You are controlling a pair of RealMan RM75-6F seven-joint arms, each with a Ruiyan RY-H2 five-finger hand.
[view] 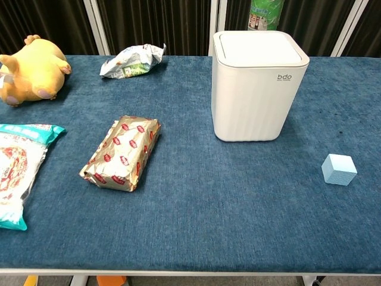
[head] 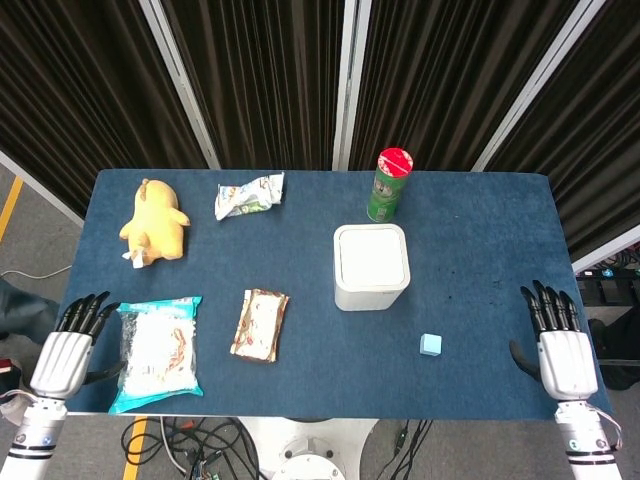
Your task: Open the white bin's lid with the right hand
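Note:
The white bin (head: 371, 266) (view: 258, 88) stands upright near the middle of the blue table (head: 480, 250), its flat lid (view: 258, 47) down and level. My right hand (head: 562, 352) hovers open over the table's front right corner, fingers straight and apart, well to the right of the bin and holding nothing. My left hand (head: 66, 350) sits open at the front left edge, beside a snack bag. Neither hand shows in the chest view.
A green can with a red lid (head: 389, 185) stands just behind the bin. A small light-blue cube (head: 430, 345) (view: 339, 170) lies front right of it. A foil packet (head: 261, 324), a clear snack bag (head: 158, 351), a yellow plush (head: 154, 221) and a crumpled wrapper (head: 248, 195) fill the left half.

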